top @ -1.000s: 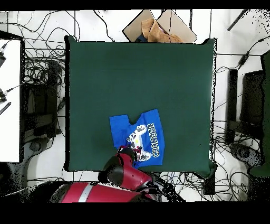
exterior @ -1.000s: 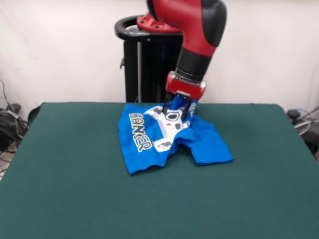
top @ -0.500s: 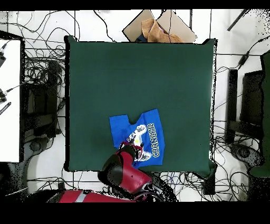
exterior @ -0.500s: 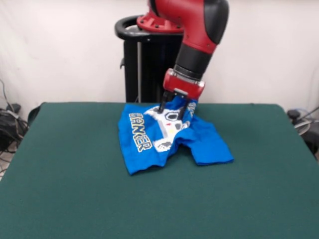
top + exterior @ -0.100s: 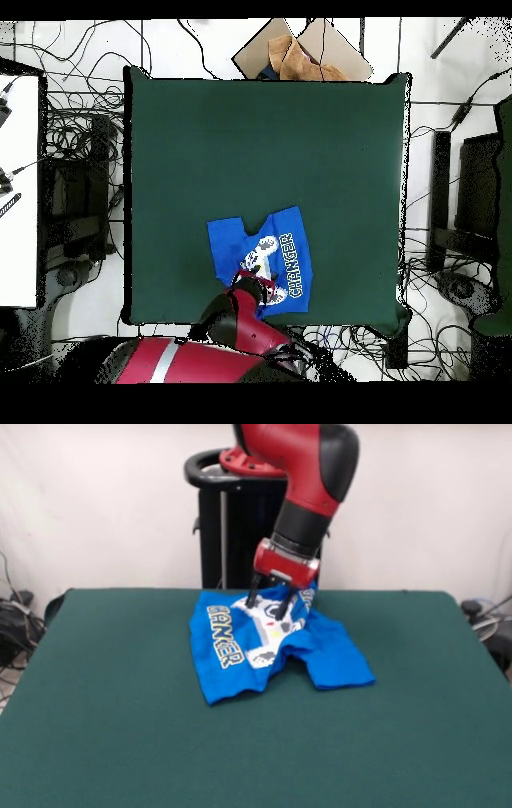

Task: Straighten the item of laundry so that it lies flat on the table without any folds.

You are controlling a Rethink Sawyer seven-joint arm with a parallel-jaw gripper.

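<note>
My gripper (image 5: pixel 267 605), fingers spread and empty, has shifted sideways over the T-shirt (image 5: pixel 272 644), which lies crumpled, with folds, near the robot-side edge of the table (image 5: pixel 120 744); straightening remains unfinished.

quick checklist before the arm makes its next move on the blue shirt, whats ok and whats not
1. T-shirt lying flat: not ok, folded over, part of the print hidden.
2. Gripper over the shirt: ok, at its far edge in the front view.
3. Fingers apart with no cloth between them: ok, they look open.
4. Grip on cloth: not ok, nothing pinched yet.
5. Room on the table to spread: ok, wide green surface on all sides but the robot's.
6. Tips touching the cloth: cannot tell.
</note>
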